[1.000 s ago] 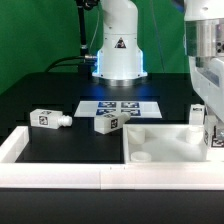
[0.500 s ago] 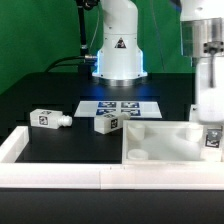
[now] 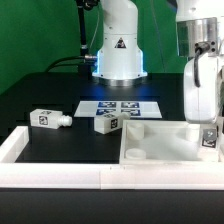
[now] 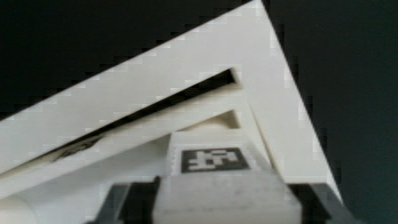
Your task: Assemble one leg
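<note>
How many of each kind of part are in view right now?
Legs: 3, two loose on the table, one tagged in the gripper
Panel: 1
Marker board: 1
Total: 5

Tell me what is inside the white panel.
By the panel's far right wall, the gripper holds a tagged leg. Round bosses show on the floor. The near wall hides the floor just behind it.
</note>
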Tool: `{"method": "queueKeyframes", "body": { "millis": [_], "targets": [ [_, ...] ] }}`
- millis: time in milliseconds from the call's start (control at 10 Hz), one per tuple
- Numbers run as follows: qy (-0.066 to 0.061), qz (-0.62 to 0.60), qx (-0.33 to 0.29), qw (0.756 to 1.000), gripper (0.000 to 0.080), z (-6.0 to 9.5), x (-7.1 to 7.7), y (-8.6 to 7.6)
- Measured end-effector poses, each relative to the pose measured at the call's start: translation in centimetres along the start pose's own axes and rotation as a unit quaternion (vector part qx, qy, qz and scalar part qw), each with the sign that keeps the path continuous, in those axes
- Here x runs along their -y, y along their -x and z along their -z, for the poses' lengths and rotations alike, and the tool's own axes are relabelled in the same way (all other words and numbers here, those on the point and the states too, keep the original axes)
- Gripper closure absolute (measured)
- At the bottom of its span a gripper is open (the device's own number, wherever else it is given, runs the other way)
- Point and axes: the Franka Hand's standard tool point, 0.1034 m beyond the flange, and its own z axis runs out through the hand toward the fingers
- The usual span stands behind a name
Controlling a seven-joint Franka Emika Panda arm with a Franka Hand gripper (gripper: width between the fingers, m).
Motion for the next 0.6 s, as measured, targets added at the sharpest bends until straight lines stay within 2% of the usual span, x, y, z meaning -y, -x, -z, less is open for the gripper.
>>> {"method": "queueKeyframes", "body": {
  "millis": [100,200,300,400,500,600],
  "targets": [
    [0.0,0.002,0.0,1.0,0.034,0.0,0.0,0.0],
    [-0.002,0.013,0.004,1.0,0.034,0.6,0.1,0.4],
    [-0.003,0.037,0.01,0.999,0.0199,2.2,0.4,0.7],
    [-0.006,0.055,0.016,0.998,0.0161,3.8,1.0,0.6],
    [-0.013,0.058,0.018,0.998,0.0161,4.2,1.5,0.5],
    [-0.011,0.059,0.016,0.998,0.0152,4.0,1.3,0.6]
  ]
}}
